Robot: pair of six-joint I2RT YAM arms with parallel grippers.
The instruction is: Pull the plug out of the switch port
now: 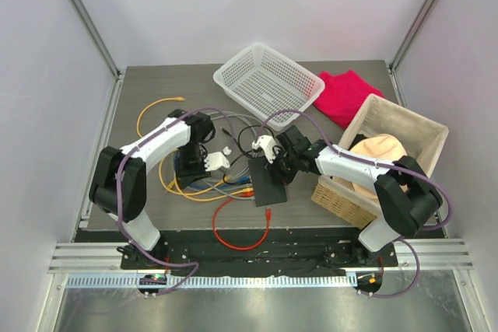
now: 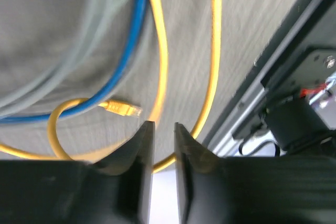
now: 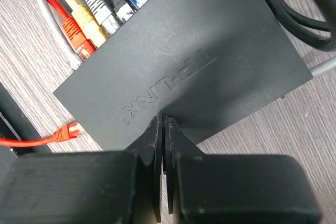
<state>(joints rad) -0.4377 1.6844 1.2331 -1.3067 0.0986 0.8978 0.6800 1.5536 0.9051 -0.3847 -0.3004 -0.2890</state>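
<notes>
Right wrist view: nearest the lens the right gripper [image 3: 164, 123] is seen clenched, its jaws pressed together with nothing between them, their tips set at the near long edge of the switch [image 3: 184, 61]. Whether the casing is being pressed down cannot be told. The flat black box is laid on the table [image 3: 273, 129] with its long axis running from lower left to upper right. Along its far long edge a row of plugs [image 3: 102, 11] is seated side by side: orange, yellow, grey, black, blue. A loose red plug [image 3: 68, 132] is left lying just beside the near corner, in no socket.

In the left wrist view the left gripper [image 2: 164, 127] is held slightly parted and empty above a yellow cable [image 2: 212, 51] and a blue cable [image 2: 121, 72], with an unseated yellow plug [image 2: 123, 108] just ahead.

From above, the socket edge is turned towards the left arm. The left gripper is therefore judged the free hand for the pull, which is judged to run leftwards, square to the box's long axis
</notes>
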